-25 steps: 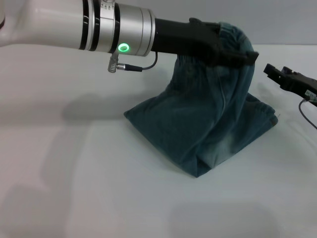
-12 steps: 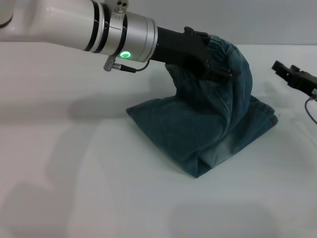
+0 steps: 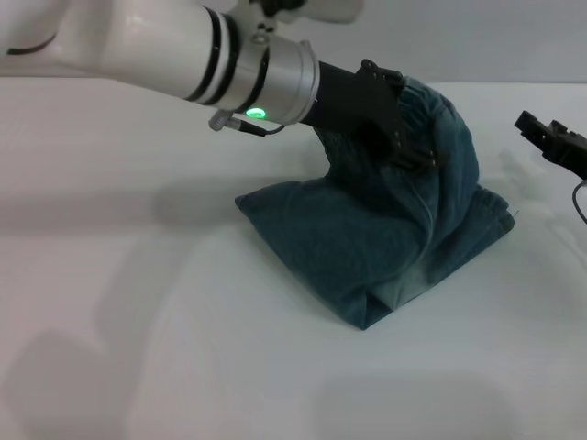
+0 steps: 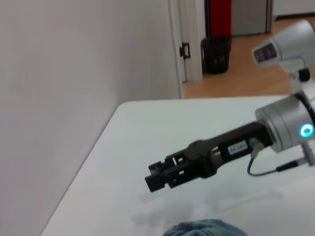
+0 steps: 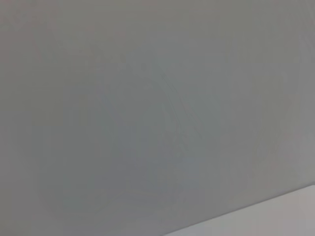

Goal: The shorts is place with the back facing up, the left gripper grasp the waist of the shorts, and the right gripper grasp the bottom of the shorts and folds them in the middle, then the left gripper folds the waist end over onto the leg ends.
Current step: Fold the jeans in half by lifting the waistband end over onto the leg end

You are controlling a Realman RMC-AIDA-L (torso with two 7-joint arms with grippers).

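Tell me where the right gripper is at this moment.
In the head view the right gripper sits at the far right edge, off the table, apart from the shorts that the left gripper holds up by the waist.

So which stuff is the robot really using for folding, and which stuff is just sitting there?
Using:
- the shorts, partly lifted off the table
- the waist, held up
- the left gripper, clamped on the waist

Just there:
- the right gripper, off to the side, touching nothing
- a black bin by the doorway
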